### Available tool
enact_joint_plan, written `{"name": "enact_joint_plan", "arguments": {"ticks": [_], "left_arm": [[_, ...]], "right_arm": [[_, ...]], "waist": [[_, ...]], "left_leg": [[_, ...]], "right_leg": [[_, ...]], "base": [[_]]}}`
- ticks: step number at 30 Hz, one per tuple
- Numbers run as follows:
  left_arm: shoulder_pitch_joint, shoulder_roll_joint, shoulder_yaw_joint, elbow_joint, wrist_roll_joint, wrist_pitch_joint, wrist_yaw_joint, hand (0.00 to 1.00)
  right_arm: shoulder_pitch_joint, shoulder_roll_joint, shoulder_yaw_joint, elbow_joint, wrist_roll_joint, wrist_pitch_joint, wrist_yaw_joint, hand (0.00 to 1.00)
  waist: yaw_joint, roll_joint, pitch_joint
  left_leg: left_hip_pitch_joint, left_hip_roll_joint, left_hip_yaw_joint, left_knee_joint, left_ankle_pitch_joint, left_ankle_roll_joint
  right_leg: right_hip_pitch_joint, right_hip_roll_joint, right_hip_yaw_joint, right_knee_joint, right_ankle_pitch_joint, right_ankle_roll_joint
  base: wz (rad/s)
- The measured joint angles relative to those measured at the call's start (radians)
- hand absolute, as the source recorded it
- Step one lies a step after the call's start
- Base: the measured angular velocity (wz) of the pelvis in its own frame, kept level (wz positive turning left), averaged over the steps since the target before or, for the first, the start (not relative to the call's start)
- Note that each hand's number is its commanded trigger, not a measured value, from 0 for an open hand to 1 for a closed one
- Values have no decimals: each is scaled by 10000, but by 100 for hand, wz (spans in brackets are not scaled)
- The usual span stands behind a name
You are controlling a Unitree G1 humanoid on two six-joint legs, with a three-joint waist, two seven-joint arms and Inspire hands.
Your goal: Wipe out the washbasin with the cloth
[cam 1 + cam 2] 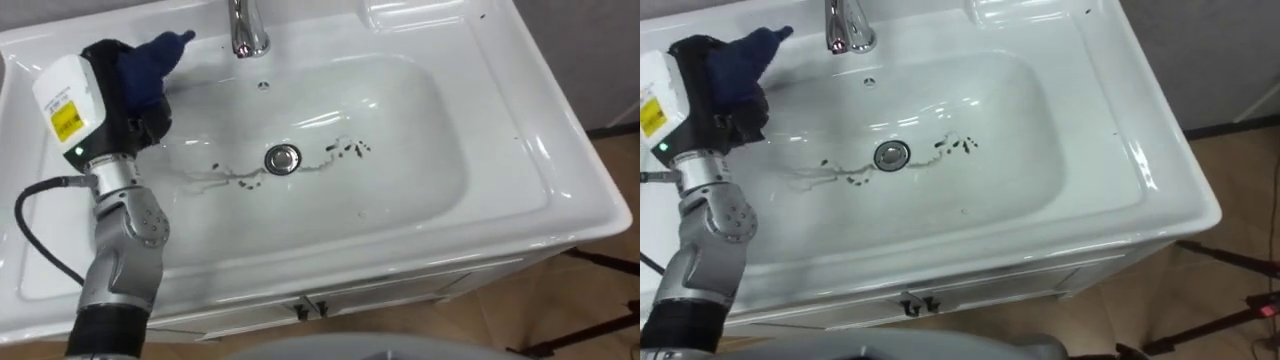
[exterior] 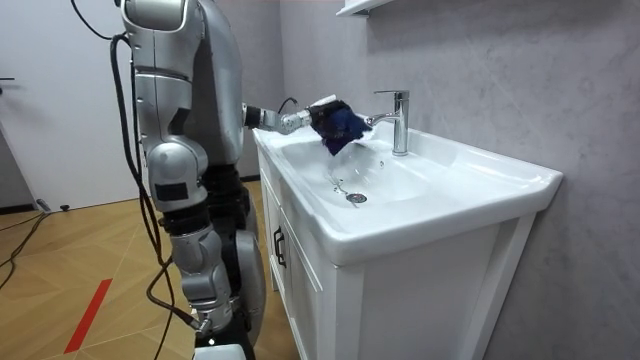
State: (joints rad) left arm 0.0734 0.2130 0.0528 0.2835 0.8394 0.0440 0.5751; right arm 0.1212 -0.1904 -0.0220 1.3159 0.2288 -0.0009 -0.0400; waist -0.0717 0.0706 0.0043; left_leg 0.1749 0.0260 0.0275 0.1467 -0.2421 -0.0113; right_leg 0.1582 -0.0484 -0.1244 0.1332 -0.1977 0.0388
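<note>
Basin (image 1: 420, 190), white and set in the surface (image 1: 565, 185) before you, shows dark smudges (image 1: 345, 150) around its drain (image 1: 283, 159), with the faucet (image 1: 247, 30) at its far rim. Your left hand (image 1: 145, 122) is closed around the dark blue cloth (image 1: 150, 65) over the basin's far left slope. You stand on a wooden floor (image 2: 80, 260) against the white cabinet (image 2: 420, 300), a grey wall (image 2: 500, 70) beyond.
</note>
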Motion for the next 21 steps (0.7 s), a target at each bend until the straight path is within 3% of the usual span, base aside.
{"name": "enact_joint_plan", "arguments": {"ticks": [3, 7, 8, 9, 10, 11, 12, 13, 14, 16, 17, 18, 21], "left_arm": [[444, -3, -75, 460, 134, 293, -437, 100], [523, -4, -199, 520, 295, 631, -848, 100], [511, -7, -254, 520, 429, 709, -902, 100], [495, 3, -353, 520, 598, 797, -992, 100], [512, 42, -359, 553, 597, 801, -1012, 100], [510, 160, -162, 685, 597, 809, -1052, 100], [389, 176, -24, 989, 666, 841, -1234, 100], [390, 153, -78, 999, 734, 840, -1368, 100], [389, 134, -327, 977, 766, 755, -1501, 100], [279, 130, -637, 842, 767, 729, -1532, 100], [222, 148, -807, 840, 769, 765, -1530, 100], [264, 142, -895, 875, 798, 874, -1529, 100], [269, 144, -912, 1039, 960, 1003, -1530, 100]], "right_arm": [[-12, 3, 5, -44, 6, 58, -8, 0], [-23, 1, 7, -11, 8, 244, -20, 0], [-21, -34, 8, -6, 6, 242, -37, 0], [-58, -117, 5, 16, 21, 227, -124, 0], [-65, -132, 25, 20, 16, 203, -166, 0], [-247, -7, 129, -54, -16, 158, -272, 0], [-243, 50, 221, -247, 36, 158, -380, 0], [-242, 68, 219, -298, 46, 158, -433, 0], [-159, 61, 223, -254, 51, 207, -503, 0], [-39, 81, 234, -181, -33, 415, -483, 0], [6, 126, 243, 11, -96, 470, -439, 0], [-37, 150, 252, 149, -267, 574, -439, 0], [-192, 128, 219, 142, -468, 679, -515, 0]], "waist": [[-67, -6, -8], [-83, -25, -29], [-91, 52, -21], [-65, 281, 60], [-76, 295, 119], [-70, 412, 82], [-281, 390, 67], [-389, 364, 70], [-424, 310, 70], [-423, 143, 180], [-401, 98, 161], [-203, 62, 90], [-89, 14, 97]], "left_leg": [[28, -5, -3, 1, 0, 0], [71, -4, -108, 3, 1, 1], [157, 41, -267, 2, 5, 6], [348, 305, -830, -59, 30, 39], [392, 454, -1202, -86, 27, 39], [344, 654, -1428, -53, 4, 25], [114, 686, -1293, 167, -72, -286], [53, 683, -1091, 182, -90, -405], [-85, 608, -760, 3, -63, -443], [-672, 469, -541, -326, 74, -405], [-1043, 440, -339, -274, 609, -160], [-916, 327, -151, -118, 655, -137], [-770, 193, -41, -117, 625, -88]], "right_leg": [[-1, 1, 16, 10, 0, -1], [-16, -2, 16, 93, 1, -2], [-112, 30, 13, 376, -3, -6], [-600, 200, -46, 1211, -191, -222], [-885, 452, 63, 1287, -340, -420], [-1392, 1067, 464, 131, 96, -989], [-1461, 1190, 100, 17, 1120, -1027], [-1432, 1147, 42, 57, 1131, -1045], [-1344, 1023, 301, 37, 1128, -1042], [-1243, 872, 861, 30, 1094, -985], [-1191, 818, 1004, 94, 1026, -875], [-1156, 821, 915, 172, 981, -803], [-999, 794, 870, 36, 955, -760]], "base": [[-9], [6], [-13], [-21], [-52], [-34], [-16], [32], [47], [46], [11], [0], [-15]]}}
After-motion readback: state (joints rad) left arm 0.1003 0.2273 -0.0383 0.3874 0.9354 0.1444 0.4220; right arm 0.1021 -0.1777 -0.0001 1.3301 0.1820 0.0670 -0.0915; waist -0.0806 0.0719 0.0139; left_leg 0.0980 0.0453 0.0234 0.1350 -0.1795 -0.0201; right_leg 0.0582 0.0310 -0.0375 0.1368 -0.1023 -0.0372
